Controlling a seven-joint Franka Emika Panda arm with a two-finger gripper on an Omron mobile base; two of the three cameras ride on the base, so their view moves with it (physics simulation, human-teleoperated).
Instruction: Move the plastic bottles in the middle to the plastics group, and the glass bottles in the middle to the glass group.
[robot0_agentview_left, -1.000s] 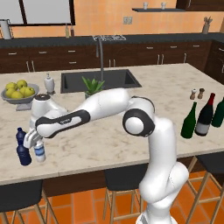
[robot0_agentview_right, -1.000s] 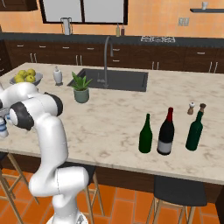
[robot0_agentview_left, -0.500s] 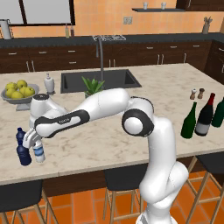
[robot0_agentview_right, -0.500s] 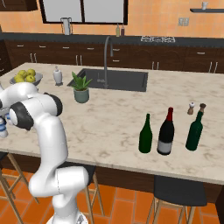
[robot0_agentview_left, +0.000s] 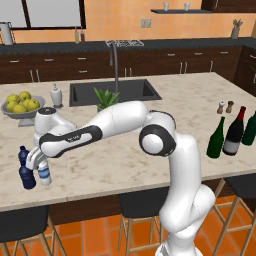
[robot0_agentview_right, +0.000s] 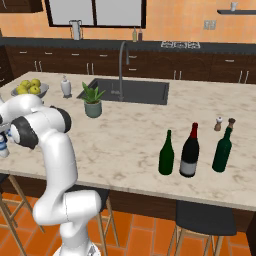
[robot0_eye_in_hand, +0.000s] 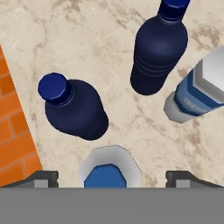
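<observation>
In the hand view my gripper (robot0_eye_in_hand: 109, 177) is open, its fingertips (robot0_eye_in_hand: 43, 177) standing well clear on both sides of the blue cap of a clear plastic bottle (robot0_eye_in_hand: 107, 171) directly below. A second clear plastic bottle (robot0_eye_in_hand: 197, 94) stands to its right. The two navy bottles of the plastics group (robot0_eye_in_hand: 74, 111) (robot0_eye_in_hand: 159, 48) stand just beyond them. From the left base view, the gripper (robot0_agentview_left: 40, 164) hovers over the water bottle (robot0_agentview_left: 45, 176) at the counter's front left corner. Far right, a green glass bottle (robot0_agentview_left: 216, 137) stands beside the near-black red-topped one (robot0_agentview_left: 234, 131) and another green one (robot0_agentview_left: 250, 129).
The counter's front edge (robot0_agentview_left: 100, 192) runs right next to the small bottles, with orange floor below. A fruit bowl (robot0_agentview_left: 21, 106), a soap dispenser (robot0_agentview_left: 56, 95), a potted plant (robot0_agentview_left: 106, 99) and the sink (robot0_agentview_left: 115, 91) lie behind. Two shakers (robot0_agentview_left: 225, 107) stand near the wine bottles.
The gripper's jaws have spread apart and let go of the clear water bottle, which now stands on the counter by the navy bottles. The arm has barely moved.
</observation>
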